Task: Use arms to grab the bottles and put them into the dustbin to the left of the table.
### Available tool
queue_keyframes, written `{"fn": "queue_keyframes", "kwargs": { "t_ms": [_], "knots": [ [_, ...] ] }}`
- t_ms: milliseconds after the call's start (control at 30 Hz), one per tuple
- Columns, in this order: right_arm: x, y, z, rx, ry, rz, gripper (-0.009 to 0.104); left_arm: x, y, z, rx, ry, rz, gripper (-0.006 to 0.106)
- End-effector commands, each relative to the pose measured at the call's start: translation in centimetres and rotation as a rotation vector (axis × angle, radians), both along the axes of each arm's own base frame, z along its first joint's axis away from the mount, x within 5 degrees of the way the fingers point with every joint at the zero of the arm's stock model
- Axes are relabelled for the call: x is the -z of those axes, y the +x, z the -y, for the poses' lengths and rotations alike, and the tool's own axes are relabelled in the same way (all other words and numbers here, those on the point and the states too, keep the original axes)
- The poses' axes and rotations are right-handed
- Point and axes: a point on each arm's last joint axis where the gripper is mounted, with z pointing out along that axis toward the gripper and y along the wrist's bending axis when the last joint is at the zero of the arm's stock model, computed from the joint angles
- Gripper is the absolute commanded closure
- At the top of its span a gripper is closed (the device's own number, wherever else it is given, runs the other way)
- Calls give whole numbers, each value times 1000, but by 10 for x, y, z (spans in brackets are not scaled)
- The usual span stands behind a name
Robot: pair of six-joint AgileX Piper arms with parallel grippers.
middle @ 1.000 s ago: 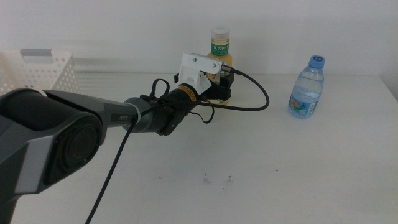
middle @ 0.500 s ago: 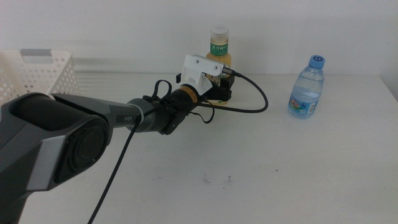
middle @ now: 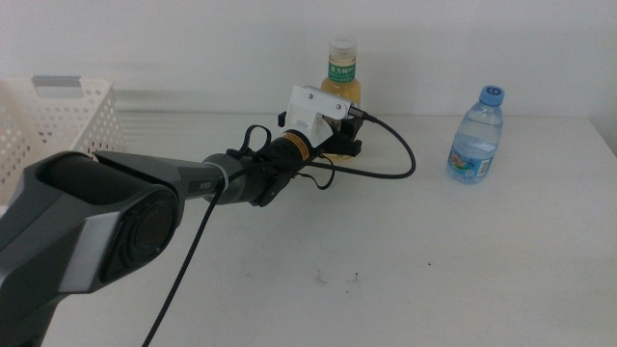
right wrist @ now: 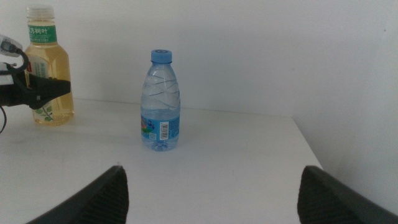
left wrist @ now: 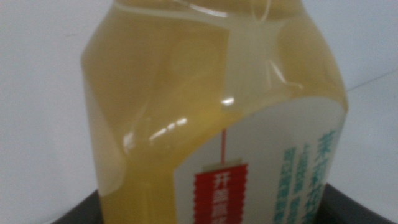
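Yellow tea bottle with white cap and green-white label [middle: 341, 79] is standing upright at the far middle of the white tabletop [middle: 463, 260], left gripper [middle: 343, 136] sitting at its lower body. Left wrist view is filled by the bottle, dark jaws only peeking at the edges on either side, so jaws are bracketing it; whether they're actually clamping, can't tell. Right gripper [right wrist: 211, 190] is waiting off to the near right, jaws spread wide, empty. Clear water bottle with blue cap [middle: 476, 135] is standing well apart at far right. White perforated plastic basket [middle: 53, 120] is sitting at far left, cropped by the frame. Risk: grip looks low, so a lift could be tipping the tall bottle. Contact points are hidden behind the white bracket [middle: 310, 106]
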Motion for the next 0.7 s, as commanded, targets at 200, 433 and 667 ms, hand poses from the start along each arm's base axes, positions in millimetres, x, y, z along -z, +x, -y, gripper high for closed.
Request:
{"fn": "queue_keyframes", "kwargs": {
  "t_ms": [200, 433, 667],
  "knots": [
    [0, 0, 0, 4, -4, 9, 15, -31, -9, -16, 4, 26, 13, 102],
    [0, 0, 0, 4, -4, 9, 15, -65, -48, -55, -29, 11, 49, 102],
    [0, 0, 0, 4, -4, 9, 15, -135, -94, -82, -93, 114, -41, 102]
  ]
}}
